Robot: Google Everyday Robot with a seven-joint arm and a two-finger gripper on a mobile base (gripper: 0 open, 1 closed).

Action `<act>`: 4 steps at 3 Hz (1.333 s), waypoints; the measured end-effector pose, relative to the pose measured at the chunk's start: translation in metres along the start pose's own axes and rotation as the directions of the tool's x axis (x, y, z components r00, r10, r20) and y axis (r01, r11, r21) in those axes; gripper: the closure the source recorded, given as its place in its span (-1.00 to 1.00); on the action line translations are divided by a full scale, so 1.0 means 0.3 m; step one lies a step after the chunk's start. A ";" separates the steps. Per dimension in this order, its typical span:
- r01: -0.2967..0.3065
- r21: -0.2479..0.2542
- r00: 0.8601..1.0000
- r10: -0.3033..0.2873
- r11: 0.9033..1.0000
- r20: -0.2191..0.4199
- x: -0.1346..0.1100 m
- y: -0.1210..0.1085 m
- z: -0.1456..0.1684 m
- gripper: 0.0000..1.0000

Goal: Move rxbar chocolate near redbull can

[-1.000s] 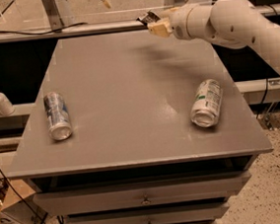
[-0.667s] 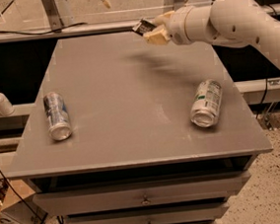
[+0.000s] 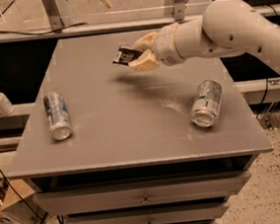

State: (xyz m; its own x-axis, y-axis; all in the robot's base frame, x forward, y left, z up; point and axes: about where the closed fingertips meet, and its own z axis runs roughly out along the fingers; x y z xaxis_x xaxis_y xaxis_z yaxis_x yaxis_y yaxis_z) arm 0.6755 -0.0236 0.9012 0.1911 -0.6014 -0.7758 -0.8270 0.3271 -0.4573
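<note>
rxbar chocolate (image 3: 125,55) in hand (image 3: 135,56) above table (image 3: 132,134)

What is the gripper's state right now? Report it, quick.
The gripper: closed on the rxbar chocolate, holding it in the air over the far part of the table.

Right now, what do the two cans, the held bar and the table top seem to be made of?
Left can: thin metal, likely aluminium; shiny silver end, blue patches. Right can: same, shiny end, green print. Bar, pinched in the gripper over the back of the table: probably plastic or foil wrapper, dark with pale marks. Table: matte grey top; metal or laminate, cannot tell.
</note>
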 end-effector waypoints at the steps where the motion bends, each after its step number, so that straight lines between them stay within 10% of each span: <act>1: 0.004 -0.034 1.000 -0.004 0.999 0.002 -0.006 0.032 0.007 1.00; 3: 0.078 -0.185 0.997 -0.077 0.980 0.015 -0.051 0.179 0.040 1.00; 4: 0.126 -0.294 0.992 -0.116 0.947 0.052 -0.088 0.285 0.043 1.00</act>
State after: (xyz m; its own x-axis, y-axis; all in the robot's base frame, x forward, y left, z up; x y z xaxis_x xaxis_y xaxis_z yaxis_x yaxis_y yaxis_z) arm 0.6066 0.0297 0.8770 0.3130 -0.5968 -0.7388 -0.9148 0.0196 -0.4034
